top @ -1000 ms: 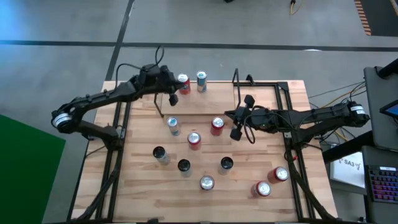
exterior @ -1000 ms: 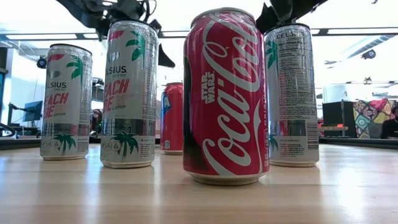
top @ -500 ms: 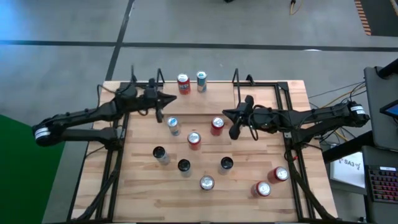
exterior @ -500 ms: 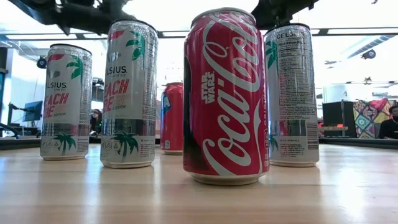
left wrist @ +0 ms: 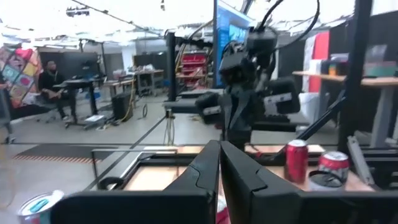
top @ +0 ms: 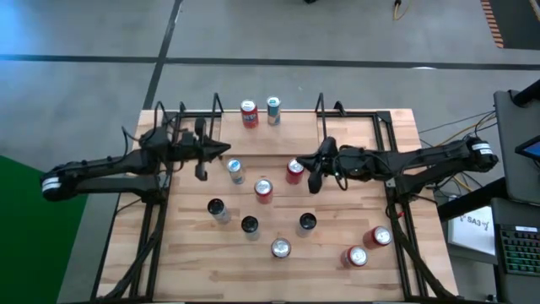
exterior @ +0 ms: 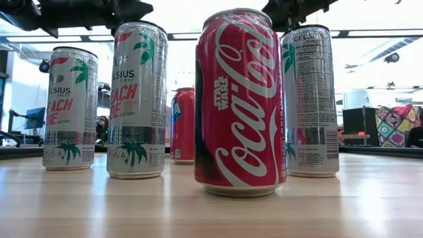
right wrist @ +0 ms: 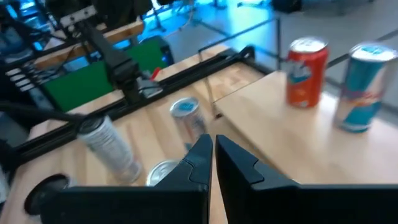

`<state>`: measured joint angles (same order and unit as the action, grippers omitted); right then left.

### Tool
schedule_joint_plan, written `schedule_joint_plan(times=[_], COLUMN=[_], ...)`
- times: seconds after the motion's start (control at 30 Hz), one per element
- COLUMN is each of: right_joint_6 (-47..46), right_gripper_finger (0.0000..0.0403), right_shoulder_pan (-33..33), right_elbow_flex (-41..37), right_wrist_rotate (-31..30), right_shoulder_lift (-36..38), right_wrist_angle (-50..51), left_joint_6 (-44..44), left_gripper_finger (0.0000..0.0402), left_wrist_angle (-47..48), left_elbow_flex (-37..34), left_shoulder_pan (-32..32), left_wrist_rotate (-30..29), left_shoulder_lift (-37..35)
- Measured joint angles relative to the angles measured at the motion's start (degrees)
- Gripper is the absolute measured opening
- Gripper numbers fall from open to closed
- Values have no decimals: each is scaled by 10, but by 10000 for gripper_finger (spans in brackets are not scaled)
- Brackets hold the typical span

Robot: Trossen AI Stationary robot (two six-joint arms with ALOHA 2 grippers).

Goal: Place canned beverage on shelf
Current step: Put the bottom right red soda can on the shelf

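With both my left end effector (top: 201, 173) and right end effector (top: 313, 183) closed and empty, I'd open the right around mid-body of the nearby upright red can (top: 294, 171) beside it on the surface (top: 337, 253), expecting smooth, slippery, dentable walls.

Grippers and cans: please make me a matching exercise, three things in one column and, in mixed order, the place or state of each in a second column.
Column one:
A. left gripper
B. right gripper
C. orange-red can

Column two:
1. stands on the shelf beside a blue can
2. shut, next to a red can at mid-table
3. shut, over the left part of the table

Pairs: A-3, B-2, C-1
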<state>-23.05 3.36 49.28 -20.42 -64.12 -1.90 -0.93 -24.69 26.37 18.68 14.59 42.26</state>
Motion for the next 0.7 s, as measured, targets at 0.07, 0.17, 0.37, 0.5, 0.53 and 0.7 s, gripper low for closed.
schedule_joint_plan(times=[0.07, 0.17, 0.37, 0.5, 0.53, 0.7], right_joint_6=[-13, -39, -100, -146, -156, -183], right_gripper_finger=[12, 12, 12, 12, 12, 12], right_shoulder_pan=[0, 0, 1, 3, 6, 25], right_elbow_flex=[0, 0, 0, 0, 0, 39], right_wrist_rotate=[13, 36, 76, 112, 116, 140], right_shoulder_lift=[-9, -18, -28, -31, -33, -62], right_wrist_angle=[-1, 1, 28, 57, 59, 123], left_joint_6=[0, 4, 9, 10, 10, 9], left_gripper_finger=[0, 0, 0, 0, 0, 0], left_wrist_angle=[-1, -2, -2, -2, -2, -2], left_elbow_flex=[-1, 1, 3, 3, 3, 3], left_shoulder_pan=[-5, -7, -7, -7, -7, -7], left_wrist_rotate=[0, 0, 0, 0, 0, 0], left_shoulder_lift=[-3, -4, -3, -3, -2, -2])
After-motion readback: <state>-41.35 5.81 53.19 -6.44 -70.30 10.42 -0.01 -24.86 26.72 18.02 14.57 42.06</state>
